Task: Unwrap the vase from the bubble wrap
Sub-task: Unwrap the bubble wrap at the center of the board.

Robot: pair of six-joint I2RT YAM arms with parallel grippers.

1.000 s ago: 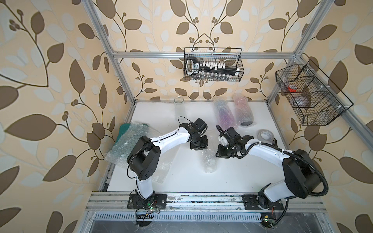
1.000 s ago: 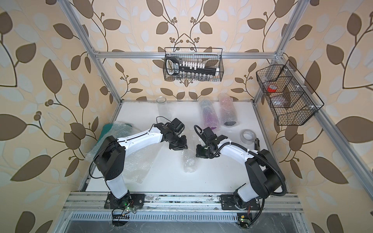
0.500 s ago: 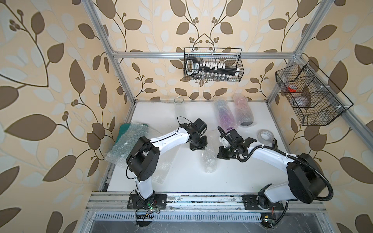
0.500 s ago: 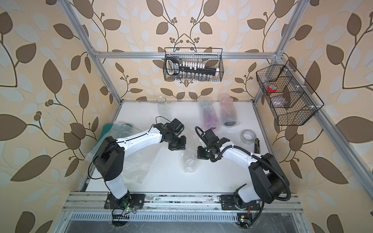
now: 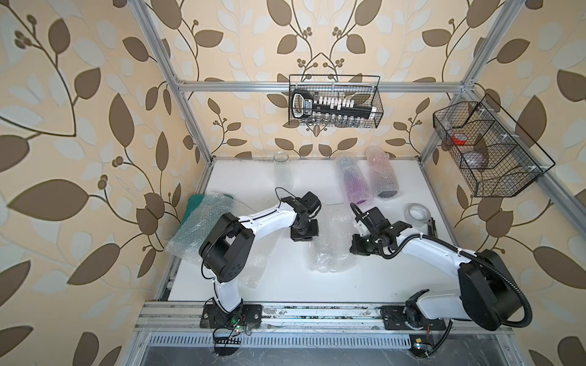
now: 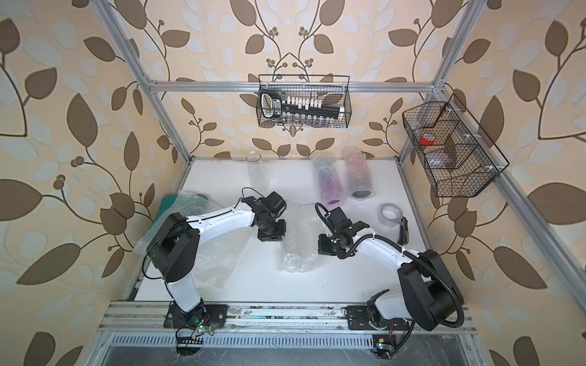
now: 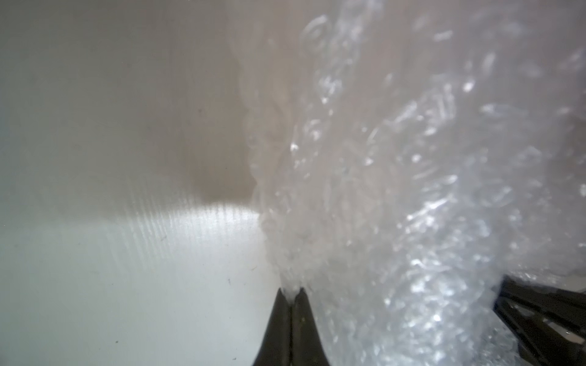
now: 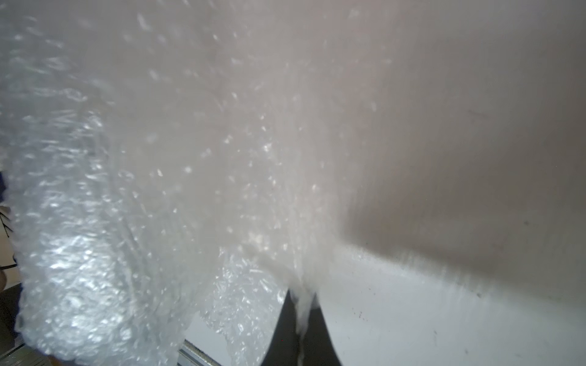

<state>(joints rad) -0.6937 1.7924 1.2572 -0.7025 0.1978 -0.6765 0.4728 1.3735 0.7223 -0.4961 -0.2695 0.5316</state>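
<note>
A loose sheet of clear bubble wrap [image 5: 203, 228] lay across the left edge of the white counter [image 5: 285, 285] and partly covered a teal object [image 5: 194, 202]. A clear glass jar [image 5: 283, 171] stood upright near the far edge, left of centre.

The left hand [image 5: 304, 234] was at the centre of the counter, on the left side of a crumpled bundle of clear bubble wrap [image 5: 329, 250]. In the left wrist view, its black fingers [image 7: 279, 317] were pressed together and pinched a thin edge of the bundle.

The bundle rested on the counter between the two hands in both top views. What it contained could not be determined.

The right hand [image 5: 360, 246] was on the right side of the bundle. In the right wrist view, its fingers [image 8: 320, 332] were closed on a narrow strip of the same wrap.

Near the far edge, right of centre, a purple cylinder wrapped in bubble wrap [image 5: 353, 182] lay just beside a pink cylinder wrapped in bubble wrap [image 5: 382, 177]. A roll of clear tape [image 5: 418, 214] sat near the right edge.

A black wire basket [image 5: 333, 123] hung on the rear rail. A second black wire basket [image 5: 507, 180] hung on the right rail.
</note>
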